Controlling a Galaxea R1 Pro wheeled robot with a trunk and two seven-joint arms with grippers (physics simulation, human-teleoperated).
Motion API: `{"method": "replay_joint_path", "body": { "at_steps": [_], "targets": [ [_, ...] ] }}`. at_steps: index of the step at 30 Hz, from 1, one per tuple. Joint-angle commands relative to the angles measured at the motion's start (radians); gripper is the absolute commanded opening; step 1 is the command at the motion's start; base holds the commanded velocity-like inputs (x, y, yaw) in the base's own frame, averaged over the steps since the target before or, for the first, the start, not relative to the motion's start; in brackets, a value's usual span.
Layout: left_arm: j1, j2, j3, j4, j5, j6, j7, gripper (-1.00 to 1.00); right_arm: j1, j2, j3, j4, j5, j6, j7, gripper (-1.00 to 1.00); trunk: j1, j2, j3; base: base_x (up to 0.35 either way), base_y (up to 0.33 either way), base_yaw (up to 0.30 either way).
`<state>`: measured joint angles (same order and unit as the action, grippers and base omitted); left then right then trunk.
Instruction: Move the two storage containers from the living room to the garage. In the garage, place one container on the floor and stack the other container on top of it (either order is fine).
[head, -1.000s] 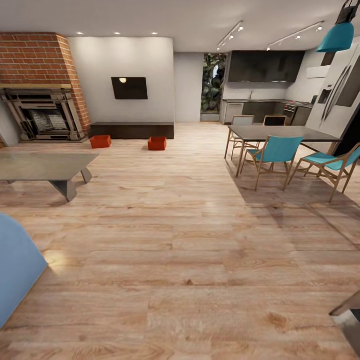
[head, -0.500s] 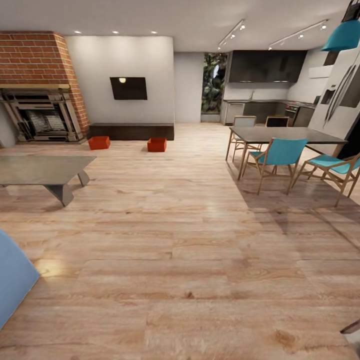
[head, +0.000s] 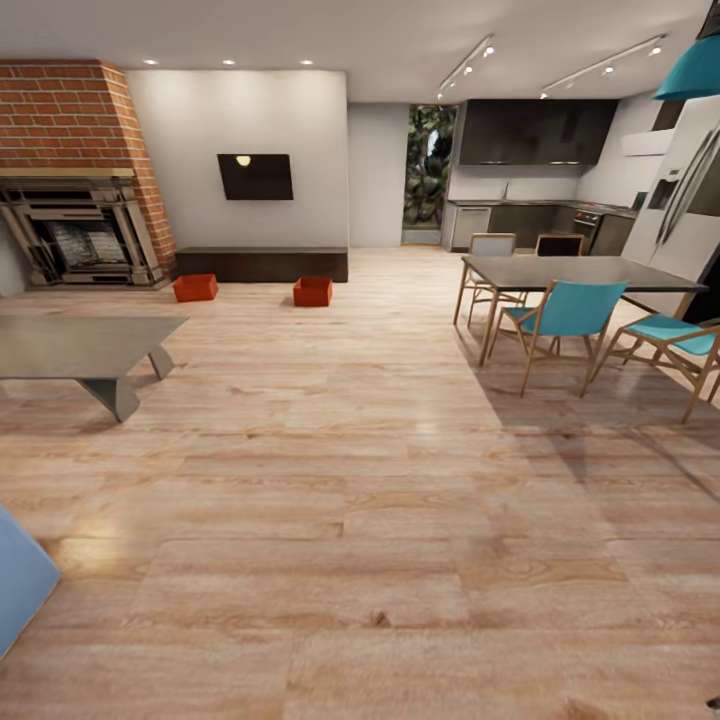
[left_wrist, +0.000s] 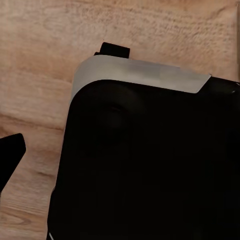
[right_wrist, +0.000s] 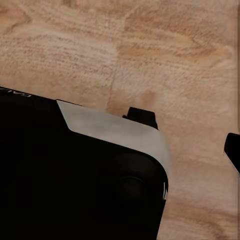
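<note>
This was the open-plan living area of a home. Pale wood-plank flooring (head: 380, 440) ran through the whole space. At one side stood a red-brick fireplace (head: 75, 175), and beside it a black television (head: 256, 176) hung on a grey wall above a long dark low cabinet (head: 262, 264). A grey coffee table (head: 85, 350) sat nearer the camera. Opposite, a dining table (head: 575, 272) was ringed by wooden chairs with teal seats (head: 565, 320), under a teal pendant lamp (head: 695, 70). Behind it lay a kitchen with dark wall cupboards (head: 532, 132), a counter (head: 530, 207) and a steel refrigerator (head: 690, 200). Track lights (head: 465, 68) and recessed spots lit the ceiling.
</note>
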<state>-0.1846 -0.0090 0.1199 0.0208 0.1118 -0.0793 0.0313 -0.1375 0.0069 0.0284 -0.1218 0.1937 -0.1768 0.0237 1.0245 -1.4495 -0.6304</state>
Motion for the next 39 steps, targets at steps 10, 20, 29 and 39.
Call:
{"method": "replay_joint_path", "body": {
  "at_steps": [10, 20, 29, 39],
  "targets": [
    [-0.001, 0.0, 0.004, 0.002, 0.006, -0.005, 0.001, 1.0, -0.001, 0.0, 0.002, 0.001, 0.003, -0.003, 0.001, 1.0, 0.0, 0.0, -0.001, 0.245, 0.0, 0.0],
    [-0.001, 0.0, 0.004, 0.002, 0.006, -0.005, 0.001, 1.0, -0.001, 0.0, 0.002, 0.001, 0.004, -0.003, 0.0, 1.0, 0.0, 0.0, -0.001, 0.242, 0.0, 0.0],
    [-0.001, 0.0, 0.004, 0.002, 0.006, -0.005, 0.001, 1.0, -0.001, 0.0, 0.002, 0.001, 0.004, -0.003, 0.001, 1.0, 0.0, 0.0, -0.001, 0.24, 0.011, 0.0],
    [-0.001, 0.0, 0.004, 0.002, 0.006, -0.005, 0.001, 1.0, -0.001, 0.001, 0.002, 0.001, 0.004, -0.003, 0.001, 1.0, 0.0, 0.0, -0.001, 0.25, 0.158, 0.0]
  ]
}}
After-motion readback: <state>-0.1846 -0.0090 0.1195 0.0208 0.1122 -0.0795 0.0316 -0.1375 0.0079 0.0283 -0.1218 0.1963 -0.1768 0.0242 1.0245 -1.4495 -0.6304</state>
